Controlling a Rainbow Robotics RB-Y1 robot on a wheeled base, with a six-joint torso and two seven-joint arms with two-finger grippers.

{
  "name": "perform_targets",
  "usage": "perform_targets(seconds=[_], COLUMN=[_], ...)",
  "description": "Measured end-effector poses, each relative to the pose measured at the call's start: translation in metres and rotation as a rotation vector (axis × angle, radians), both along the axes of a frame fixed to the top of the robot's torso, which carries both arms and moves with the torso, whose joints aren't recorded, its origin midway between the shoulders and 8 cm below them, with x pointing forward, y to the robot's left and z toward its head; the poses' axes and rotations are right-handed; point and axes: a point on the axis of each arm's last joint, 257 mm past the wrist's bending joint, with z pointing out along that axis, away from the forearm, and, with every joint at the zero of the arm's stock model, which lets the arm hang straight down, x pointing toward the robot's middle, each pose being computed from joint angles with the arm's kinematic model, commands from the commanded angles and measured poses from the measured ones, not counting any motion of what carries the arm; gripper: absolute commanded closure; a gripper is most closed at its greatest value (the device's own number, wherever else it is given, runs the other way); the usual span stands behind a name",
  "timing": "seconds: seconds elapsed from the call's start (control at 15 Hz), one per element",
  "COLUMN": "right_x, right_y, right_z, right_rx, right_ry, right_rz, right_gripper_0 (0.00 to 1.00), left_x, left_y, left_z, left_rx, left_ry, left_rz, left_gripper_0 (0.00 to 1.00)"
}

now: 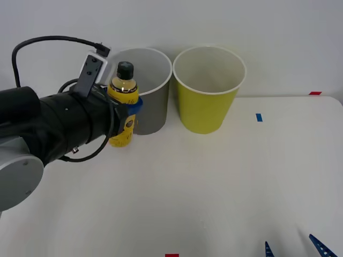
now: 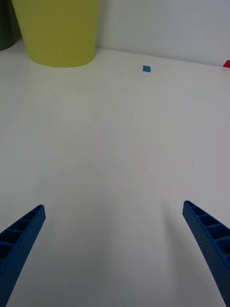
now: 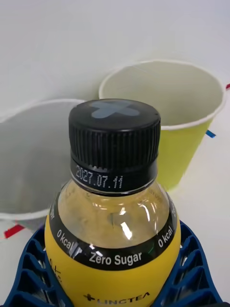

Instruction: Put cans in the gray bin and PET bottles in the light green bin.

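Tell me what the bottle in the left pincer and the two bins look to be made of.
Bottle: clear glossy plastic by its highlights, with a ribbed matte black cap, held by the left pincer. Gray bin and light green bin: matte colored walls, gray inside the gray one and off-white inside the green one, thin rolled rims; these look like paper cups, though thin plastic is possible.

White table (image 1: 214, 182) against a plain white wall (image 1: 257, 27); small blue tape mark (image 1: 259, 117), red tape marks at far edge (image 1: 315, 93) and near edge (image 1: 171, 255).
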Motion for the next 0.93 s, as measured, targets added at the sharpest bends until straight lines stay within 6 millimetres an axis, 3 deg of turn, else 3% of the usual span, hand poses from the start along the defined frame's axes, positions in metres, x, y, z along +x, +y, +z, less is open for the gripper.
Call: perform_targets(seconds=[0.27, 0.53, 0.73, 0.93], right_x=[0.0, 0.0, 0.0, 0.0], right_y=[0.0, 0.0, 0.0, 0.0], right_z=[0.0, 0.0, 0.0, 0.0], right_rx=[0.0, 0.0, 0.0, 0.0], right_ry=[0.0, 0.0, 0.0, 0.0], right_rz=[0.0, 0.0, 0.0, 0.0], right_gripper_0=[0.0, 0.0, 0.0, 0.0], left_x=[0.009, 0.007, 0.021, 0.04], left_y=[-0.008, -0.035, -0.054, -0.082], left_z=[0.049, 0.087, 0.12, 0.14], left_rx=[0.031, -0.034, -0.062, -0.073], left_ry=[-0.069, -0.128, -0.16, -0.16], left_rz=[-0.003, -0.058, -0.086, -0.117], left_gripper_0=[0.93, 1.0, 1.0, 1.0])
